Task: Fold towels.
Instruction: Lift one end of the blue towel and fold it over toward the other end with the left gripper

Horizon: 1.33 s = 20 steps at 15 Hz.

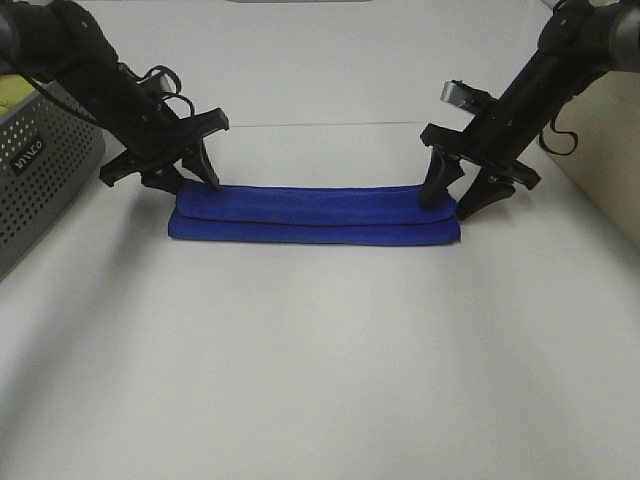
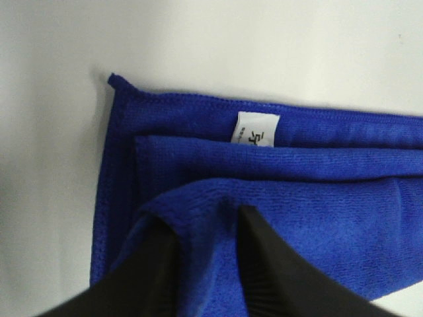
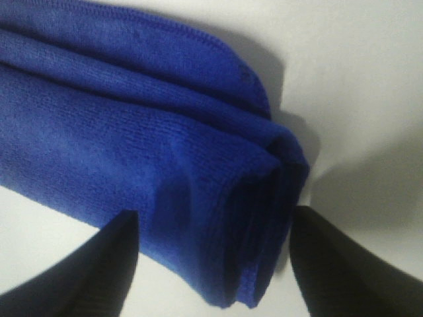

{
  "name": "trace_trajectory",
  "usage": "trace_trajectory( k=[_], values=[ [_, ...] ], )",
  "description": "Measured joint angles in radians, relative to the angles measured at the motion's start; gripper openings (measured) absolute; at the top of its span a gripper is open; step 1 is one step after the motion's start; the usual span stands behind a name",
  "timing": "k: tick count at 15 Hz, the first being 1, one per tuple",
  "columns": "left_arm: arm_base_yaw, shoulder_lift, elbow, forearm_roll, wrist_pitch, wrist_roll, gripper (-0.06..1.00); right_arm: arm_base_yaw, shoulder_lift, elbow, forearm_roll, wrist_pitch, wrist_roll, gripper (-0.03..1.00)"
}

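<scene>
The royal-blue towel (image 1: 315,215) lies on the white table (image 1: 320,380), folded into a long narrow strip running left to right. My left gripper (image 1: 195,180) stands over the strip's left end. In the left wrist view its fingers (image 2: 205,218) are apart, with a raised fold of the towel (image 2: 297,198) between them and the white tag (image 2: 258,129) just beyond. My right gripper (image 1: 448,205) is at the right end. Its fingers (image 3: 215,214) stand wide open on either side of the folded end of the towel (image 3: 132,152), without pinching it.
A grey perforated basket (image 1: 40,170) stands at the left edge, close behind my left arm, with a yellow-green cloth (image 1: 12,95) in it. A beige surface (image 1: 610,170) borders the table on the right. White table extends in front of the towel.
</scene>
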Motion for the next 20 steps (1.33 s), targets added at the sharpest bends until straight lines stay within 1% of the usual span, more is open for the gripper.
trace_trajectory(
  k=[1,2,3,4,6,7,9,11,13,15,17,18,19,20],
  values=[
    [0.000,0.000,-0.014,0.000,0.015,-0.002,0.65,0.000,0.000,0.000,0.010,0.013,0.000,0.71],
    [0.000,0.000,-0.031,0.000,0.030,-0.002,0.76,0.000,0.000,0.000,0.016,0.017,0.000,0.74],
    [0.000,0.000,-0.044,0.003,0.049,-0.002,0.83,0.000,-0.003,0.000,0.017,0.017,0.000,0.75],
    [0.000,0.000,-0.050,0.022,0.061,-0.002,0.85,0.000,-0.013,0.000,0.013,0.017,0.000,0.75],
    [0.000,0.000,-0.050,0.105,0.102,-0.008,0.86,0.000,-0.050,0.000,-0.015,0.018,0.000,0.75],
    [0.000,0.000,-0.050,0.131,0.113,-0.016,0.86,0.000,-0.064,0.000,-0.026,0.018,0.000,0.75],
    [0.000,0.000,-0.050,0.142,0.107,-0.026,0.86,0.000,-0.069,0.000,-0.039,0.018,0.000,0.76],
    [0.000,0.003,-0.050,0.128,0.082,-0.028,0.86,0.000,-0.069,0.000,-0.042,0.018,0.000,0.76],
    [0.000,0.031,-0.052,0.092,0.071,-0.028,0.82,0.000,-0.069,0.000,-0.045,0.018,0.000,0.76],
    [-0.001,0.058,-0.053,0.049,0.069,-0.024,0.73,0.000,-0.069,0.000,-0.046,0.017,0.000,0.76],
    [-0.002,0.065,-0.054,0.041,0.063,-0.005,0.64,0.000,-0.069,0.000,-0.049,0.015,0.000,0.76],
    [-0.002,0.069,-0.054,0.040,0.056,-0.004,0.57,0.000,-0.069,0.000,-0.049,0.013,0.000,0.76],
    [-0.002,0.071,-0.054,0.040,0.050,-0.002,0.44,0.000,-0.069,0.000,-0.049,0.013,0.000,0.76],
    [-0.002,0.073,-0.054,0.041,0.049,-0.002,0.27,0.000,-0.069,0.000,-0.049,0.012,0.000,0.76]
  ],
)
